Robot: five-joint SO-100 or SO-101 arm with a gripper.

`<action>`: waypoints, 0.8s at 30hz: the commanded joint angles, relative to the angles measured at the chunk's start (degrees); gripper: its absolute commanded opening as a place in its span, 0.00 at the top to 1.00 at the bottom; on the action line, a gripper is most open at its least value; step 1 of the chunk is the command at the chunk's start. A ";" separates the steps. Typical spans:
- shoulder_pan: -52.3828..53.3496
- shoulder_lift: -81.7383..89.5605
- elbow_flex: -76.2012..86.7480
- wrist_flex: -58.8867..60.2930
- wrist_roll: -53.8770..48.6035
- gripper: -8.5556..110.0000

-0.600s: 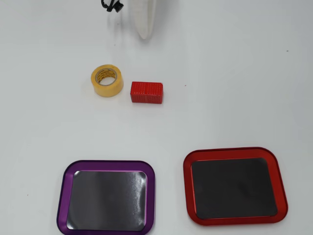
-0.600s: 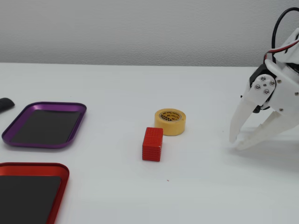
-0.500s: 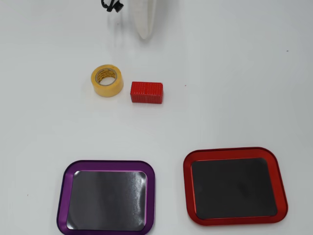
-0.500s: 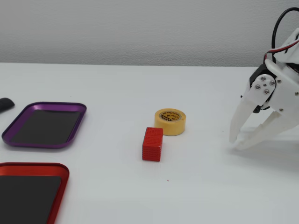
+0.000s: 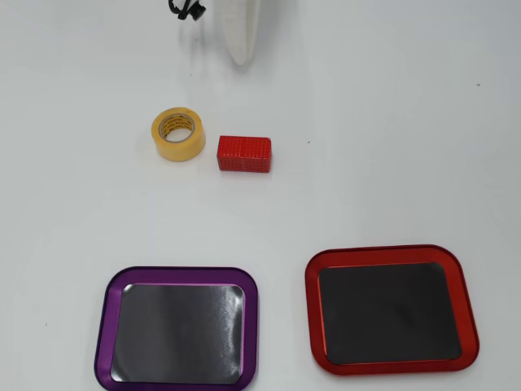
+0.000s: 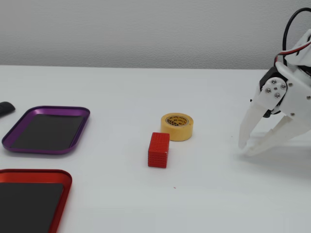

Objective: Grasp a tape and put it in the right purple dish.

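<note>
The yellow tape roll lies flat on the white table, its hole facing up; in the fixed view the tape sits mid-table. The purple dish is at the bottom left of the overhead view and holds nothing; in the fixed view the dish is at the left. My white gripper hangs at the right of the fixed view, tips nearly touching the table, jaws together and holding nothing, well to the right of the tape. In the overhead view the gripper pokes in from the top edge, beyond the tape.
A red ribbed block lies right next to the tape, also seen in the fixed view. A red-rimmed tray sits beside the purple dish, and in the fixed view at bottom left. A small black object lies at the left edge.
</note>
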 commanded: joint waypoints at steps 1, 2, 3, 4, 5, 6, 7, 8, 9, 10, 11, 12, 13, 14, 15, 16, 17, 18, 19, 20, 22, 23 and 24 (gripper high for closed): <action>0.18 3.69 0.26 -1.58 -0.35 0.93; 0.53 3.69 0.18 -2.46 -0.35 0.93; 0.62 3.69 0.18 -3.69 -0.44 0.93; 0.62 3.69 0.09 -5.10 -0.53 0.93; 0.70 3.60 -0.26 -6.33 -0.62 0.93; 0.70 3.60 -1.23 -7.21 -1.85 0.92; 0.79 3.08 -2.37 -7.91 -4.31 0.92; 0.79 2.81 -3.52 -8.44 -8.00 0.92; 0.97 2.72 -4.39 -8.96 -11.87 0.92; 0.97 2.72 -4.83 -9.14 -14.94 0.92; 1.05 2.72 -5.36 -9.23 -17.40 0.92; 1.58 2.72 -5.80 -9.40 -18.81 0.92; 2.37 2.64 -6.86 -9.40 -19.51 0.92; 2.72 2.55 -8.44 -9.40 -19.69 0.91; 2.90 2.37 -9.93 -9.40 -19.69 0.91; 3.08 1.49 -11.25 -9.40 -19.69 0.89; 3.08 0.00 -12.39 -9.40 -19.69 0.88; 3.52 -2.29 -13.54 -9.58 -19.60 0.87; 3.60 -5.27 -14.59 -10.28 -19.60 0.86; 3.69 -8.79 -15.82 -11.07 -19.69 0.85; 3.69 -16.96 -19.34 -12.30 -19.69 0.85; 3.69 -21.53 -22.32 -12.74 -19.42 0.84; 3.69 -25.93 -25.31 -12.74 -19.34 0.84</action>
